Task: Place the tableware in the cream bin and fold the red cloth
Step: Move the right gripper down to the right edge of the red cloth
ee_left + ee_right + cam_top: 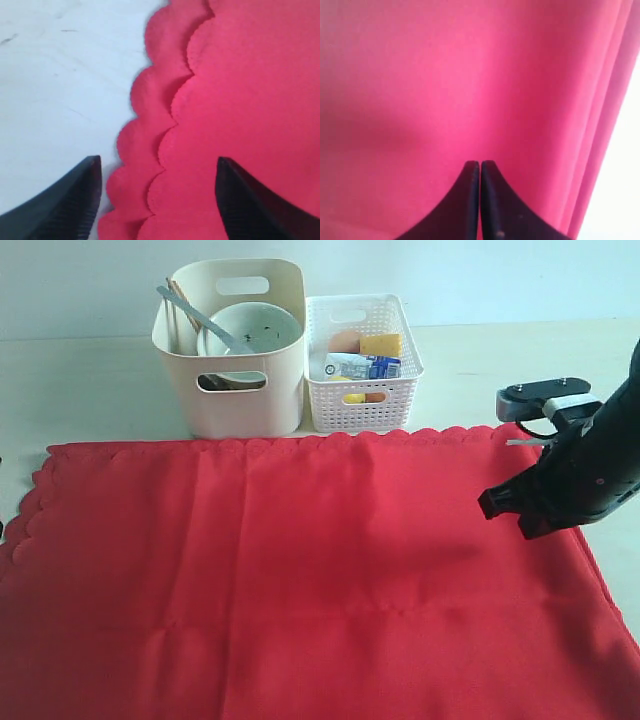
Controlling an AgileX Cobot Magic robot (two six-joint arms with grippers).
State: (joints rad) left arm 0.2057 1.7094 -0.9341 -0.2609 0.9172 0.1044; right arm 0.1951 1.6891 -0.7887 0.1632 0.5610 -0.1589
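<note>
Currently: tableware sits in cream bin, done; red cloth lies flat, left edge doubled (two scalloped layers). Left gripper gapes wide over that edge, so the fold lies free; right gripper pinched closed, empty.

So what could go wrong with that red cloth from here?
The two scalloped layers of the red cloth lie offset; the open left gripper might pinch only one, skewing the fold. The cloth's far edge lies close to the cream bin and white basket, so a tug could perhaps nudge them.
</note>
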